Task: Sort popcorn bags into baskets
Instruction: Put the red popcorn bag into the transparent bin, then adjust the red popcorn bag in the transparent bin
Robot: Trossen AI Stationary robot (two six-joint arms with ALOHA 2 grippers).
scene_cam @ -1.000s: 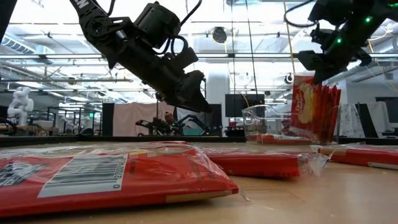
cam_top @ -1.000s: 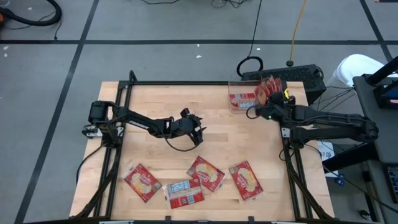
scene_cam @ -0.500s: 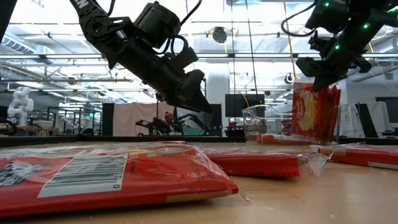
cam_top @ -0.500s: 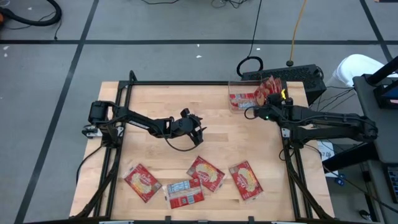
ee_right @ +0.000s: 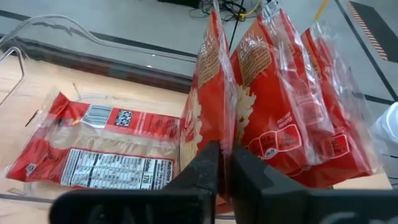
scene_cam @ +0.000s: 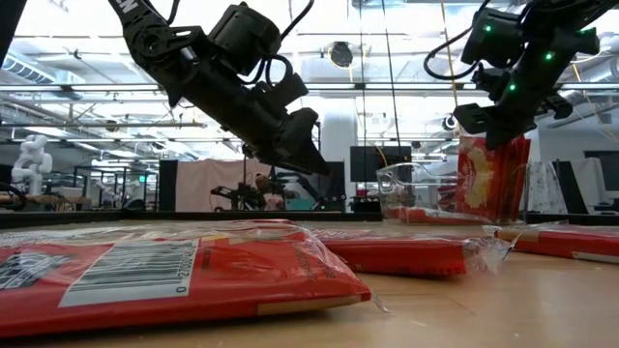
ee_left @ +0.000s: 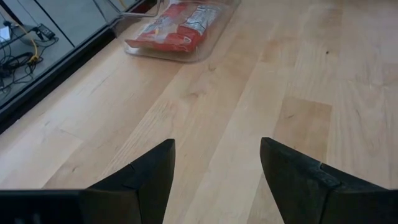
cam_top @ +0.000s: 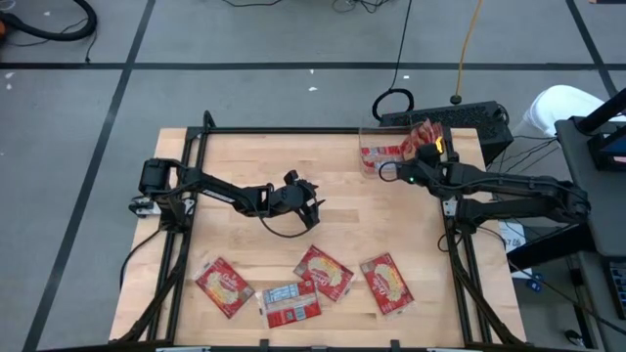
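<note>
Right gripper (ee_right: pixel 225 163) stands at the clear bin (cam_top: pixel 372 149) at the table's far right corner, fingers all but closed on the top edge of an upright popcorn bag (ee_right: pixel 208 106) leaning beside others; a flat bag (ee_right: pixel 106 152) lies inside. Release cleanly; lift straight up so the standing stack stays put. Left gripper (ee_left: pixel 217 165) waits mid-table, open and empty; four bags (cam_top: pixel 323 274) remain at the near edge.

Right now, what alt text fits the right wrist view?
The right gripper pinches the edge of an upright red popcorn bag beside more standing bags; another bag lies flat, label up, in the clear bin.
</note>
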